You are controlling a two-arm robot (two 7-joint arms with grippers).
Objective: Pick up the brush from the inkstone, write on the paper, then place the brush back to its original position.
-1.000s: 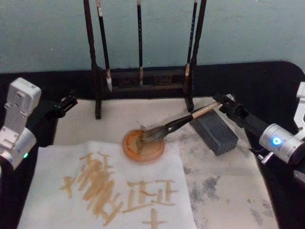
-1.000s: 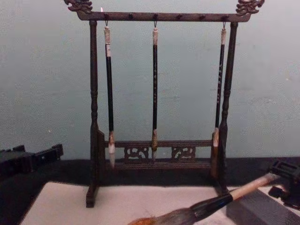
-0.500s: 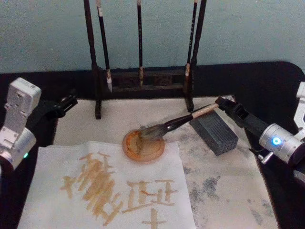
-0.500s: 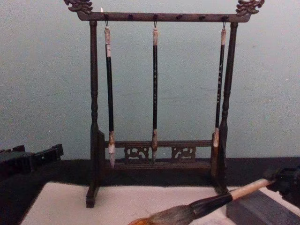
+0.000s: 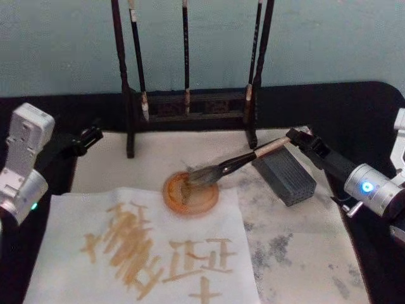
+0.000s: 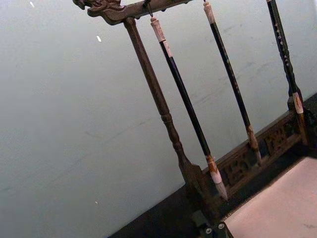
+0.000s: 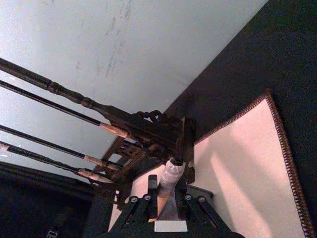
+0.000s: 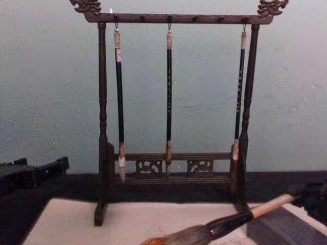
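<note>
The brush (image 5: 234, 163) lies slanted, its bushy bristles resting in the round orange inkstone (image 5: 174, 199) and its pale handle reaching over a dark grey block (image 5: 288, 177). My right gripper (image 5: 296, 137) is at the handle's far end, shut on it. The right wrist view shows the handle (image 7: 171, 176) between the gripper's fingers (image 7: 148, 198). In the chest view the brush (image 8: 225, 224) runs low across the right, up to the right gripper (image 8: 309, 196). The paper (image 5: 63, 221) lies in front with orange-brown characters on it. My left gripper (image 5: 93, 134) is parked open at the far left.
A dark wooden rack (image 5: 190, 104) with three thin hanging brushes stands behind the inkstone, seen upright in the chest view (image 8: 176, 178). A cream felt mat (image 5: 304, 253) with grey stains covers the table under everything. Black table edges flank it on both sides.
The right gripper has closed on the brush handle's end, and the bristles have stayed in the inkstone. The left arm has stayed put.
</note>
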